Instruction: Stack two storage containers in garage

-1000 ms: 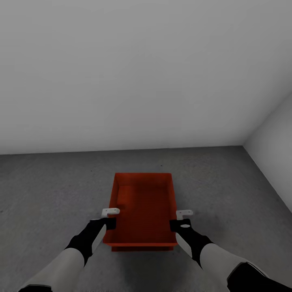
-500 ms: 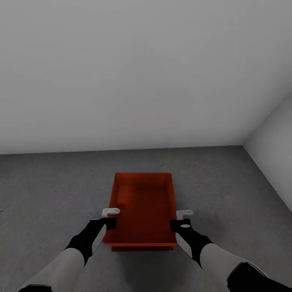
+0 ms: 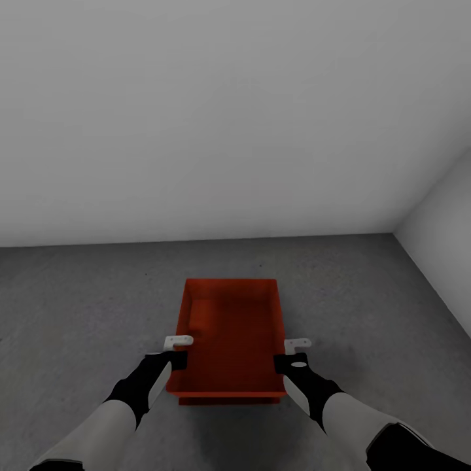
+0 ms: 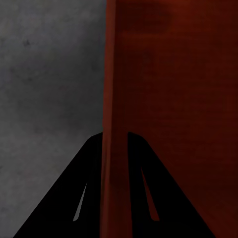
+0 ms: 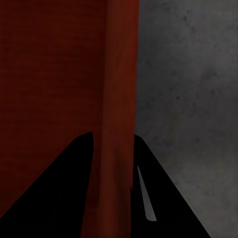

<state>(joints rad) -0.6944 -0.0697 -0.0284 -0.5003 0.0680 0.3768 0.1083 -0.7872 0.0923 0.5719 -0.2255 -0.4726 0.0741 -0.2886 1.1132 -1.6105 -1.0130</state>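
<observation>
Nothing has shifted since the earlier frames: our arms, the box and the camera all sit where they were a second ago. We are in the garage, facing a plain white-grey wall (image 3: 235,118), with a second wall (image 3: 445,261) meeting it at the corner on our right. An orange-red storage container (image 3: 230,327) sits in front of us over the dark grey speckled floor (image 3: 78,307), open side up, its long sides running away from us. Beneath its near edge a second red edge (image 3: 229,400) shows, but we cannot tell whether that belongs to another box underneath.

Our left gripper (image 3: 175,358) is at the container's left wall, near its close end, and our right gripper (image 3: 288,362) is at the right wall opposite. From the left wrist we see the thin red wall (image 4: 115,99) standing edge-on between the two dark fingers (image 4: 84,183), one on the outside over the concrete and one inside the box; the fingers are clamped onto it. The right wrist shows the same: the wall (image 5: 119,99) passes between our fingers (image 5: 64,188), which pinch it from both sides.
</observation>
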